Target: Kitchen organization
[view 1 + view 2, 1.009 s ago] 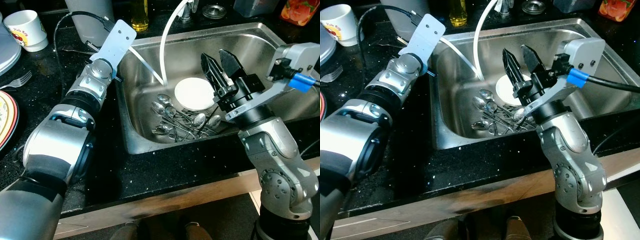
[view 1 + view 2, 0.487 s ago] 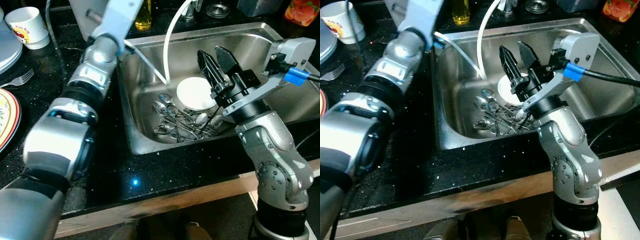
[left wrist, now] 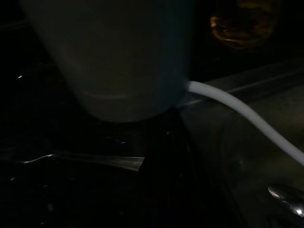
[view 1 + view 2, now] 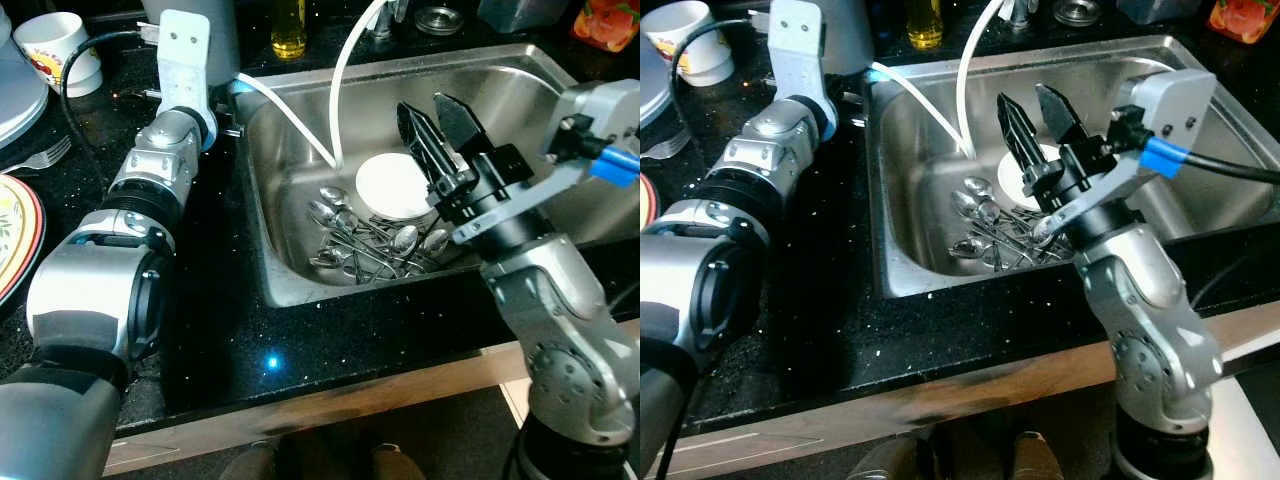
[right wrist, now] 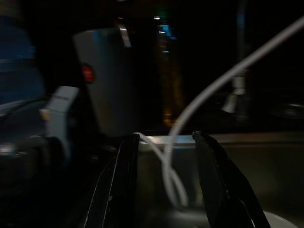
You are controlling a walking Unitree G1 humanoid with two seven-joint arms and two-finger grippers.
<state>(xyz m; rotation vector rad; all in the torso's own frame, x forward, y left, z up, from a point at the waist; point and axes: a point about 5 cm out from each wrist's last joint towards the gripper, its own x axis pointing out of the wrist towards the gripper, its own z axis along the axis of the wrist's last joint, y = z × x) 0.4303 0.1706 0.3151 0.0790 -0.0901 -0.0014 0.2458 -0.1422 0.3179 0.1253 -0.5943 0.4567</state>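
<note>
Several metal spoons (image 4: 368,246) lie heaped on the floor of the steel sink (image 4: 500,85), beside a white bowl (image 4: 393,187). My right gripper (image 4: 428,106) hovers over the bowl and spoons, open, with nothing between its fingers (image 5: 121,185). My left arm reaches to the back of the counter left of the sink; its wrist (image 4: 183,42) points at a pale container (image 3: 123,57) that stands close in front of it. A white hose (image 4: 338,90) curves down into the sink.
A white mug (image 4: 60,45), stacked plates (image 4: 18,90), a fork (image 4: 42,155) and a patterned plate (image 4: 10,235) sit on the black counter at left. A yellow bottle (image 4: 288,28) stands behind the sink, an orange packet (image 4: 602,20) at the back right.
My left arm has swung its wrist from over the sink's left rim back toward the pale container. My right gripper stays open over the sink, almost unmoved.
</note>
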